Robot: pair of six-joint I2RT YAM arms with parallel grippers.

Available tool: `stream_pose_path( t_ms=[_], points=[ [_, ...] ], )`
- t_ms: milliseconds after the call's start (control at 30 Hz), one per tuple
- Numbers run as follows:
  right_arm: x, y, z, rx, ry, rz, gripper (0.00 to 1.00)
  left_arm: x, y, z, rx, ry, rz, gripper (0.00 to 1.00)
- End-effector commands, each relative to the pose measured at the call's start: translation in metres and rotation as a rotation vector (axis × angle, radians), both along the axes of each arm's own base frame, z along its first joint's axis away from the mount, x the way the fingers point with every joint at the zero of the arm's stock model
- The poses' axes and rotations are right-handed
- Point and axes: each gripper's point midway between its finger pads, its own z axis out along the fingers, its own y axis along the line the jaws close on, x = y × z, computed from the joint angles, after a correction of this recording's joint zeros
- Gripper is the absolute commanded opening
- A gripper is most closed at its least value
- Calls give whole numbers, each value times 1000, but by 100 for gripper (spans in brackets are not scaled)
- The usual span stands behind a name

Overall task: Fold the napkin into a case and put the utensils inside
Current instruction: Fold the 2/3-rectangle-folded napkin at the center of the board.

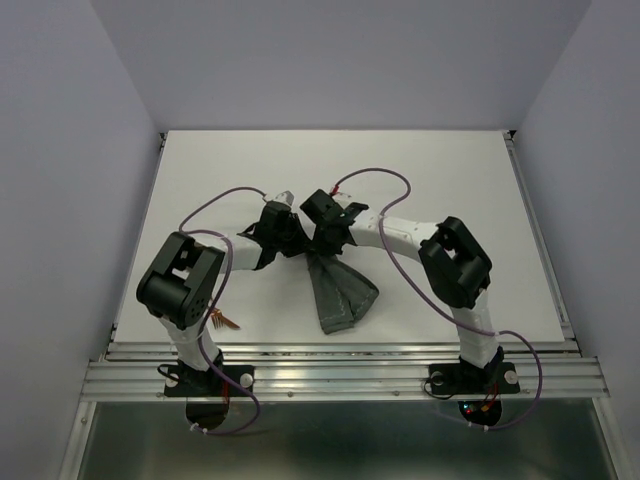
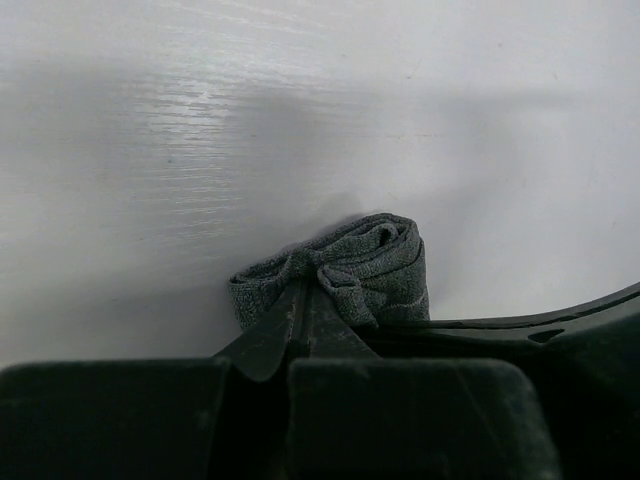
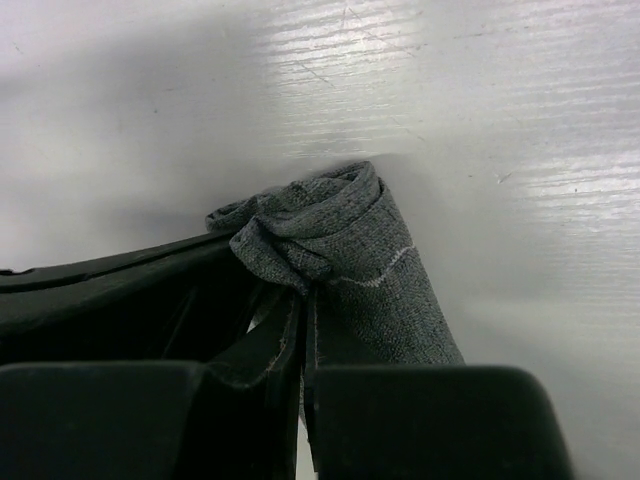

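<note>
The grey-green napkin [image 1: 345,290] is bunched at its top and fans down toward the table's near edge. Both grippers hold its top end, side by side. My left gripper [image 1: 285,236] is shut on a gathered corner, and its wrist view [image 2: 303,290] shows the crumpled napkin [image 2: 372,262] pinched at the fingertips. My right gripper [image 1: 327,238] is shut on the neighbouring corner, and its wrist view [image 3: 306,292] shows the napkin [image 3: 340,225] with a stitched hem. The copper-brown utensils [image 1: 222,322] lie at the near left, mostly hidden behind the left arm.
The white table [image 1: 450,180] is walled by pale panels on three sides. A metal rail [image 1: 340,375] runs along the near edge with both arm bases on it. Purple cables [image 1: 395,180] loop above both arms.
</note>
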Motion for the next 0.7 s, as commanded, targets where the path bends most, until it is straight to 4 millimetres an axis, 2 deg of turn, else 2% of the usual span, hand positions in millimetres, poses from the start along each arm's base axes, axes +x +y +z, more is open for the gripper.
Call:
stream_pose_path(
  t_ms=[0,200,333,433,500,533,600,633,667],
  points=[
    [12,-26,-32,-15,72,-170,1,-6,0,31,7,-22,-39,0],
    [16,-58,-39,-82,98,-293,1,5,26,55,23,-53,20,0],
    [22,-67,-37,-114,106,-359,1,2,35,62,11,-46,53,0],
    [25,-74,-38,-153,135,-417,1,-6,33,66,-22,-28,50,0],
    [30,-83,-38,-197,141,-467,1,-11,32,68,-38,-24,47,9],
    [22,-92,-39,-259,172,-483,1,-14,31,69,-48,-22,35,14],
    [35,-94,-39,-293,166,-516,1,-20,28,71,-58,-19,14,36],
    [30,-100,-39,-338,189,-519,1,-24,25,71,-65,-17,-5,55],
    [36,-96,-41,-342,189,-519,1,-28,24,69,-61,-8,-18,62]
  ],
)
